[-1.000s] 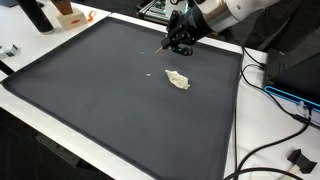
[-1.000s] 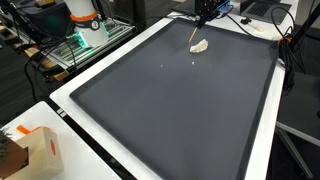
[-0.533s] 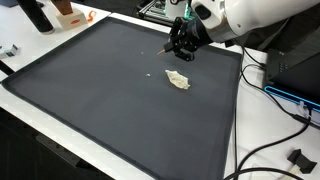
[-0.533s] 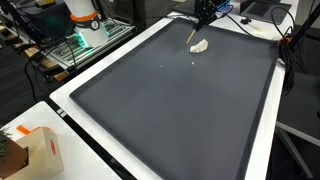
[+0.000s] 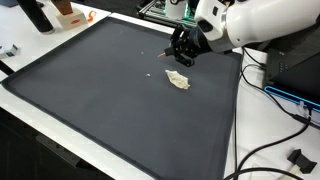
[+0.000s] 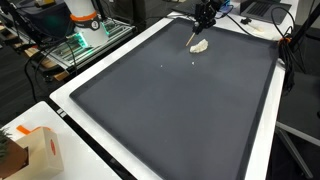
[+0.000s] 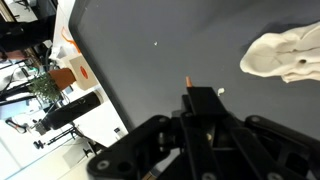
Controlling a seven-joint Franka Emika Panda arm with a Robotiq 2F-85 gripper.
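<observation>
**A:** The pincer is over by one edge of the dark mat, and it's clamped on a thin stick. In the wrist view the fingers are pressed together, with the stick's orange end poking out ahead of them.

**B:** So the stick is in the grip and off the mat?

**A:** In the grip, yes. In an exterior view the stick slants down from the pincer toward the mat. I can't tell whether the tip touches the surface or hangs just above it.

**B:** And that pale crumpled lump?

**A:** It's lying on the mat just beside the stick's tip, apart from the pincer, with nothing holding it. There's also a tiny white speck a bit further along the mat.

**B:** How far along would you call it?

**A:** My read is that the pick-up is done, because the stick is held firmly. It hasn't been set down or let go, and the lump looks untouched.

**B:** Anything else around?

**A:** The white table frames the mat, and a cream box sits at one corner, well apart from the pincer.
</observation>
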